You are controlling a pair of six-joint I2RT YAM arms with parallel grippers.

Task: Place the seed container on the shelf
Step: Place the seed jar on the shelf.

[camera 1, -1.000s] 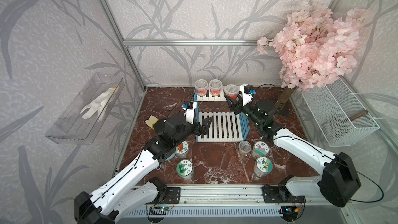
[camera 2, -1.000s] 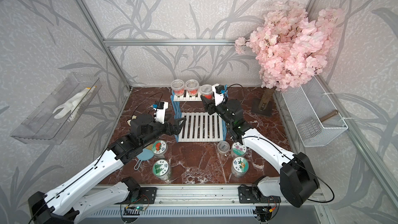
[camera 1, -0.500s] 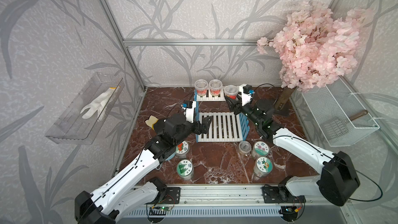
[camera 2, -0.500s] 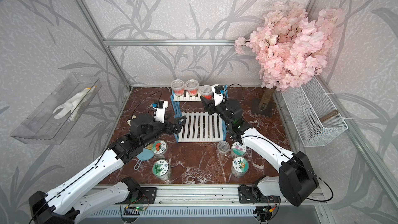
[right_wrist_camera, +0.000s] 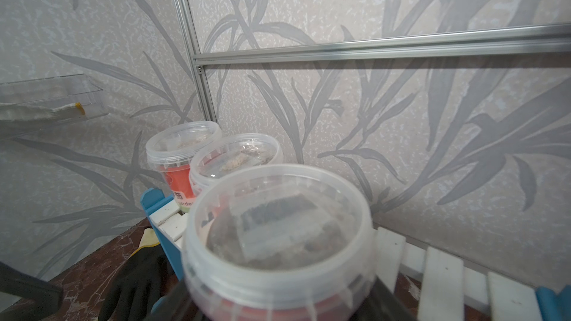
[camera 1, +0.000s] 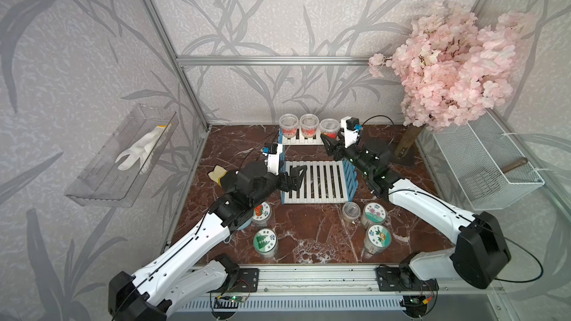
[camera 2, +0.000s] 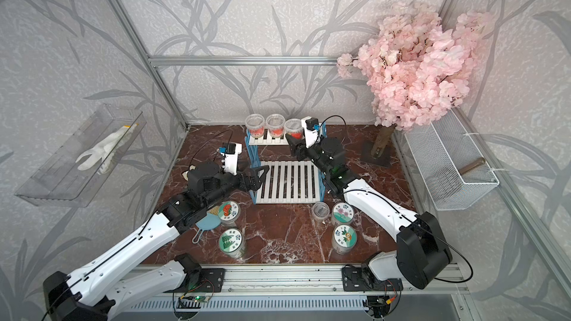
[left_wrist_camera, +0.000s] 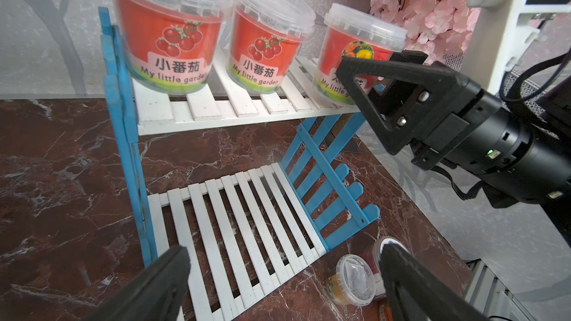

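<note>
Clamped in right jaws: red-labelled clear plastic seed tub (left_wrist_camera: 355,50), at top-tier end of blue-framed, white-slatted shelf (left_wrist_camera: 216,112), beside two matching tubs (left_wrist_camera: 168,35). Label picture shown only by left wrist; dark packet (right_wrist_camera: 272,216) inside, only by right wrist. Wide apart over lower tier: left jaws.

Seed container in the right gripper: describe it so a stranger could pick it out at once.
Find the blue-and-white two-tier shelf. Beside two clear-lidded tomato-labelled tubs on its upper tier, at the end nearest the pink blossom tree, is the seed container. Only it sits in the shut right gripper, and its label shows orange and yellow, not tomatoes.
</note>
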